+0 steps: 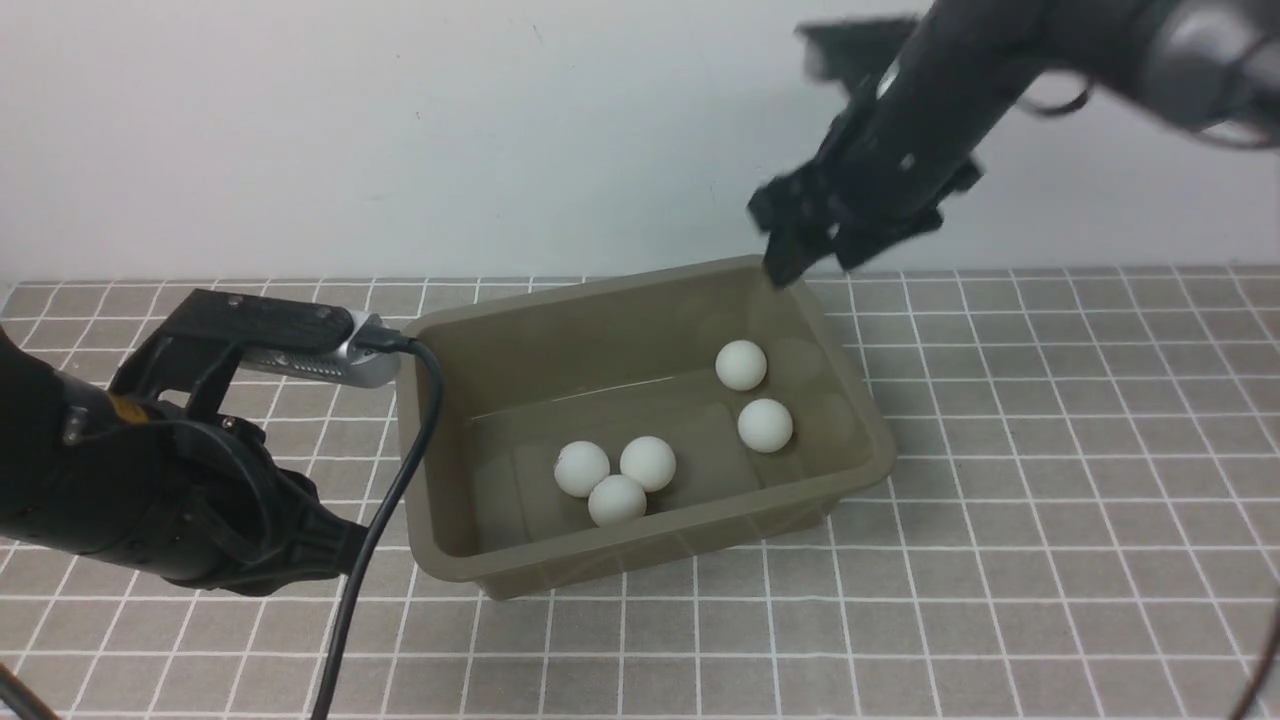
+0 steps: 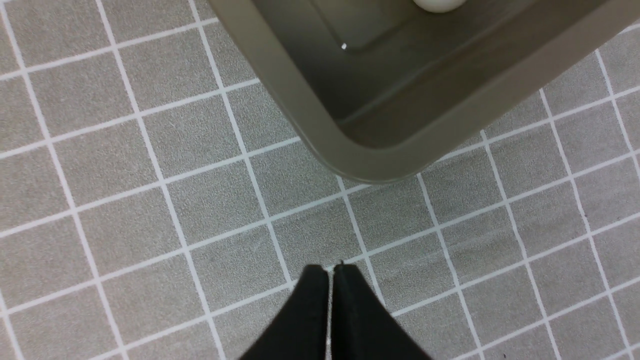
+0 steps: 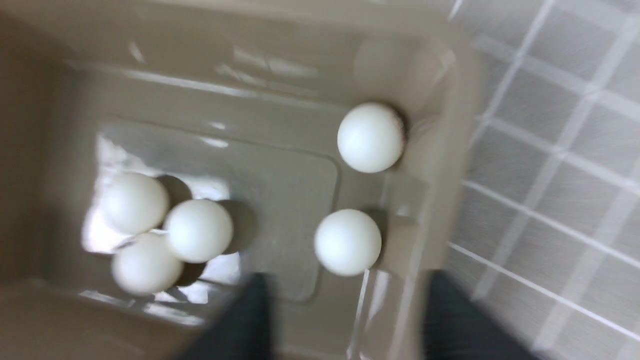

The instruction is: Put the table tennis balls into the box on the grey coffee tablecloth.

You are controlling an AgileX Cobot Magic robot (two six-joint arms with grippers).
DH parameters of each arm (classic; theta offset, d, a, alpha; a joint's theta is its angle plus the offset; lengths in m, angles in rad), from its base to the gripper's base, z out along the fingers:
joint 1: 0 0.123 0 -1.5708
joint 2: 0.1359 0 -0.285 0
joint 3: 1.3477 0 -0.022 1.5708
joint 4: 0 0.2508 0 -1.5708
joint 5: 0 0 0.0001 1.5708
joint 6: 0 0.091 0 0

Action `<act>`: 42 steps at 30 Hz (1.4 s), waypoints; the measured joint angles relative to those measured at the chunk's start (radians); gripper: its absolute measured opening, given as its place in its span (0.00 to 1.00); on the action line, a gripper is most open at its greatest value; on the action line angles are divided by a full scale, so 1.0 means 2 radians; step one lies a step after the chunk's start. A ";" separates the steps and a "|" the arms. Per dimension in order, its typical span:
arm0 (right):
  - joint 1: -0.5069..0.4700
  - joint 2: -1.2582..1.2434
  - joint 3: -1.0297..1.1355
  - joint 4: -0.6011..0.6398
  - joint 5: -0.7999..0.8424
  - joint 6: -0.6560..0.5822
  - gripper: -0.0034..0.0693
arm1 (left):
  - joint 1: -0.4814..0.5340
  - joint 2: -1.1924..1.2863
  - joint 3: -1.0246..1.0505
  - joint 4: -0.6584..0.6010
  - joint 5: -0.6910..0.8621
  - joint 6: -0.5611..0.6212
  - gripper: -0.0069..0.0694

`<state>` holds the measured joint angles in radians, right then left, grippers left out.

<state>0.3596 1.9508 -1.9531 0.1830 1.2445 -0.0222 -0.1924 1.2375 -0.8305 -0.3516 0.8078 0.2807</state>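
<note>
A: While the right gripper hangs above the box, how do its jaws stand?
B: Apart, holding nothing. The left gripper is pinched closed, left of it.
A: And the box?
B: On the cloth, long axis running near-left to far-right, five balls inside.

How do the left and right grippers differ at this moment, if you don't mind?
The left gripper has its jaws shut; the right gripper has its jaws apart. The left gripper hangs well above the cloth beside the box; the right gripper hangs above the box's far right corner. Both are empty, and all five balls lie in the box.
</note>
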 joint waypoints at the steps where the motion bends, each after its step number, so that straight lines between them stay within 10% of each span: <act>1: 0.000 -0.028 0.010 -0.004 0.000 0.003 0.30 | 0.000 0.000 0.000 -0.001 0.000 0.000 0.08; 5: 0.000 -0.181 0.080 -0.031 0.000 0.020 0.07 | 0.000 0.000 0.000 -0.001 0.001 0.000 0.08; 21: 0.000 -0.886 0.681 -0.164 -0.400 0.165 0.03 | 0.000 -0.001 0.000 -0.038 -0.043 0.008 0.08; 29: 0.000 -0.984 0.731 -0.362 -0.366 0.362 0.03 | -0.002 -0.016 0.002 -0.137 -0.117 0.037 0.08; 42: 0.000 -0.985 0.733 -0.444 -0.355 0.393 0.03 | -0.007 -0.287 0.131 -0.214 -0.193 0.090 0.08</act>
<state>0.3588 -0.0190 -0.4871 -0.7042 0.5338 0.7632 -0.2061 0.6634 -0.5686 -0.7795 0.4212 0.4605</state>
